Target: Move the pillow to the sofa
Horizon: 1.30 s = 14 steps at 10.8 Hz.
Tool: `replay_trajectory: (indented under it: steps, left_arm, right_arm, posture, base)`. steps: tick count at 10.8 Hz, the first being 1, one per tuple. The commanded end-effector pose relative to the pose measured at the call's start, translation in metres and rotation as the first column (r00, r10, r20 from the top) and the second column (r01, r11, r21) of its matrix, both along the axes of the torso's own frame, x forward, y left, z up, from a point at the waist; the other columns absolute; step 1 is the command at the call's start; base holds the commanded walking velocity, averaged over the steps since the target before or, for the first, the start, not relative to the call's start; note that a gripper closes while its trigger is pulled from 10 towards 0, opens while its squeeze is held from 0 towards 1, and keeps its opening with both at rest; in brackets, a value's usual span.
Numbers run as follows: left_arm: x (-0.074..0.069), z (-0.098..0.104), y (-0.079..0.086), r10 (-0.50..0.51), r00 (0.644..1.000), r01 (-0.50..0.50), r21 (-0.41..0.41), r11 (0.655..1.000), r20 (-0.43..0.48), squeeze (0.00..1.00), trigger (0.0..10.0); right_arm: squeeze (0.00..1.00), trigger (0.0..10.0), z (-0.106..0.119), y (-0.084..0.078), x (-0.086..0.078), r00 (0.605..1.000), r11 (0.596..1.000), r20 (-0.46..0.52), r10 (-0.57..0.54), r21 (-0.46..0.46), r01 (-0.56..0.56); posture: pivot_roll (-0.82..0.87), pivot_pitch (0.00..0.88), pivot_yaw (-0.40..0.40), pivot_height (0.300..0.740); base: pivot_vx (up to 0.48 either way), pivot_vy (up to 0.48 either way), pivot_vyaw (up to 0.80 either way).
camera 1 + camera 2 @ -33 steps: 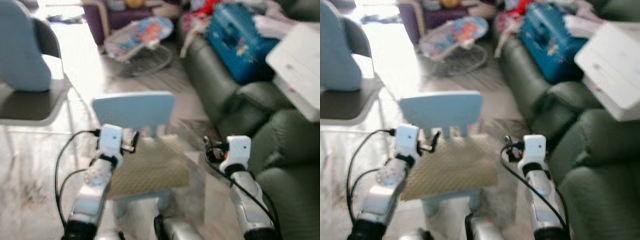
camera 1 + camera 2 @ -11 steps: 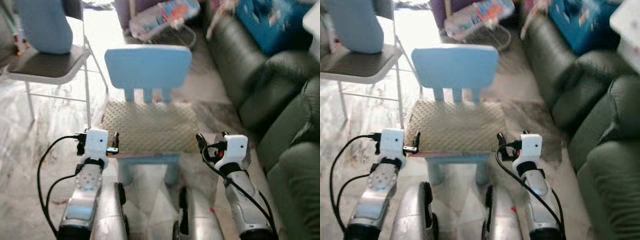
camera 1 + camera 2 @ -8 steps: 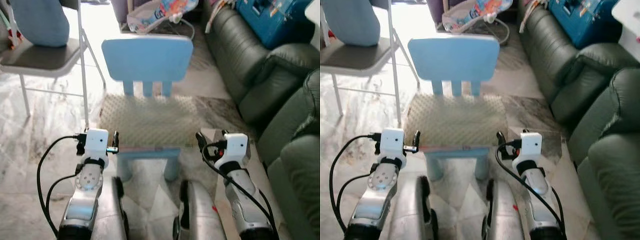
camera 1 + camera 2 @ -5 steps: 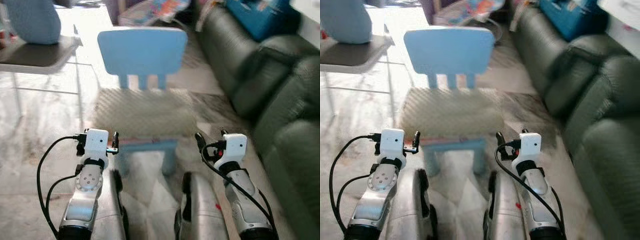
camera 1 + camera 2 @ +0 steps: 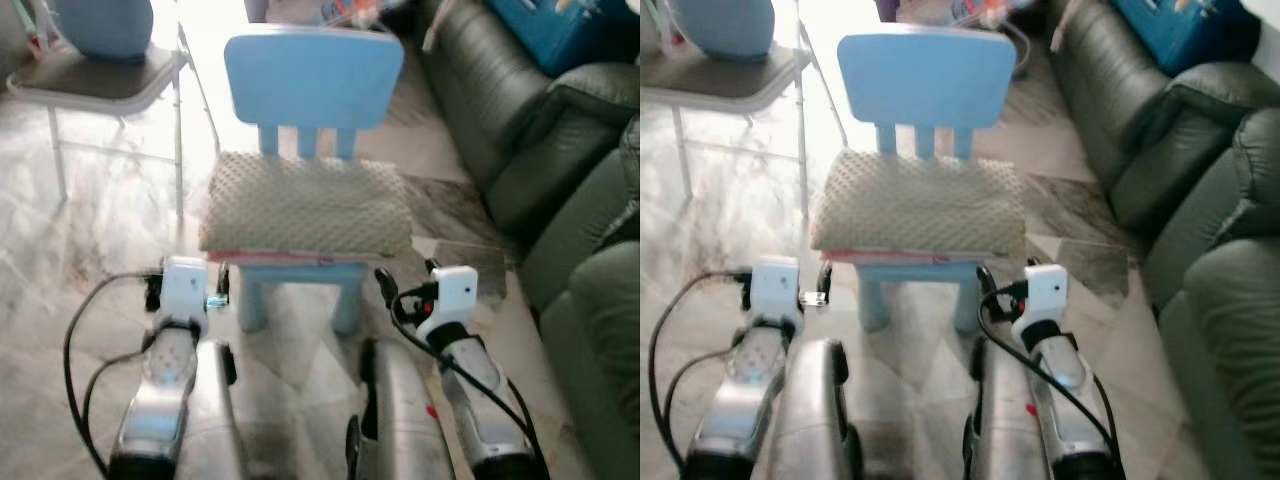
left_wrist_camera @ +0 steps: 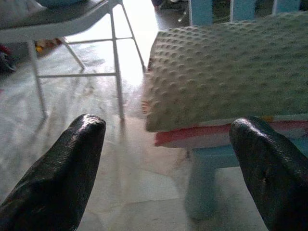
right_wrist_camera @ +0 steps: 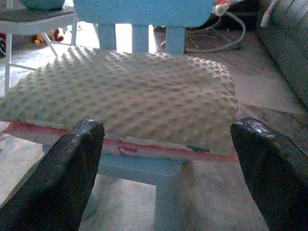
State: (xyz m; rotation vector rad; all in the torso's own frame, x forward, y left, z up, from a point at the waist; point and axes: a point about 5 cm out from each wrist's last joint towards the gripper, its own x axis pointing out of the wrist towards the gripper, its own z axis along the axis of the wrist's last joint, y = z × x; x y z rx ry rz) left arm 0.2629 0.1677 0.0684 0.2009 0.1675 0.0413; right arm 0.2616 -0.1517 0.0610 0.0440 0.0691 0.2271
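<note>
Both hands spread, empty: left hand, right hand flanking pillow, seemingly apart.

Two silver metal forearms rise from the lower edge of the head views, each capped by a boxy white plastic wrist housing — the left wrist housing and the right wrist housing. Black cables loop loosely from each housing back along the arm. The left gripper and right gripper each carry two long black fingers — rounded, faintly glossy, finely textured at the tips.
</note>
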Motion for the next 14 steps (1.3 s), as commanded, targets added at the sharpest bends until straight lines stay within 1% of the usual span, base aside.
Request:
replay_trajectory:
  steps: [1, 2, 3, 4, 6, 8, 14]
  left_arm:
    - [-0.0010, 0.0008, -0.0030, -0.011, 1.000, 0.011, -0.005, 1.000, 0.003, 1.00, 10.0]
    - [-0.0013, -0.0010, -0.0025, -0.018, 1.000, 0.018, 0.008, 1.000, -0.010, 1.00, 10.0]
    - [-0.0014, -0.0010, -0.0033, -0.032, 0.999, 0.032, -0.014, 0.999, -0.011, 0.00, 10.0]
    - [-0.0013, -0.0004, -0.0036, -0.038, 0.999, 0.038, -0.021, 0.999, -0.008, 0.00, 10.0]
    - [-0.0026, -0.0002, -0.0054, -0.043, 0.999, 0.043, -0.035, 0.998, -0.008, 0.00, 10.0]
    - [-0.0024, -0.0001, -0.0062, -0.046, 0.999, 0.046, -0.037, 0.998, -0.007, 0.00, 10.0]
    - [-0.0017, -0.0009, -0.0080, -0.048, 0.999, 0.047, -0.043, 0.998, -0.013, 0.00, 10.0]
  right_arm:
    - [1.00, 10.0, 0.0018, -0.0055, 0.0010, 1.000, 1.000, 0.010, -0.019, -0.018, 0.019]
    - [1.00, 10.0, 0.0005, -0.0054, 0.0010, 1.000, 1.000, 0.003, -0.022, -0.022, 0.022]
    - [0.00, 10.0, -0.0005, -0.0056, 0.0019, 1.000, 0.999, -0.003, -0.030, -0.040, 0.030]
    - [0.00, 10.0, -0.0005, -0.0056, 0.0024, 0.999, 0.999, -0.003, -0.033, -0.037, 0.032]
    - [0.00, 10.0, -0.0013, -0.0050, 0.0016, 1.000, 0.999, -0.009, -0.026, -0.041, 0.026]
    - [0.00, 10.0, -0.0014, -0.0040, 0.0012, 1.000, 0.999, -0.007, -0.014, -0.052, 0.014]
    - [0.00, 10.0, -0.0009, -0.0048, 0.0028, 1.000, 0.999, -0.010, -0.013, -0.050, 0.013]
  posture:
    - [-0.04, 0.105, -0.047, 0.521]
    - [-0.04, 0.102, -0.047, 0.521]
    - [-0.04, 0.105, -0.048, 0.521]
    - [-0.04, 0.109, -0.048, 0.521]
    - [-0.05, 0.114, -0.047, 0.521]
    - [-0.05, 0.116, -0.049, 0.521]
    - [-0.05, 0.120, -0.050, 0.521]
  base:
    - [0.000, 0.000, 0.00]
    - [0.000, 0.000, 0.00]
    - [0.000, 0.000, 0.00]
    - [0.000, 0.000, 0.00]
    - [0.249, 0.000, 0.00]
    - [0.257, 0.000, 0.21]
    - [0.269, 0.000, 0.00]
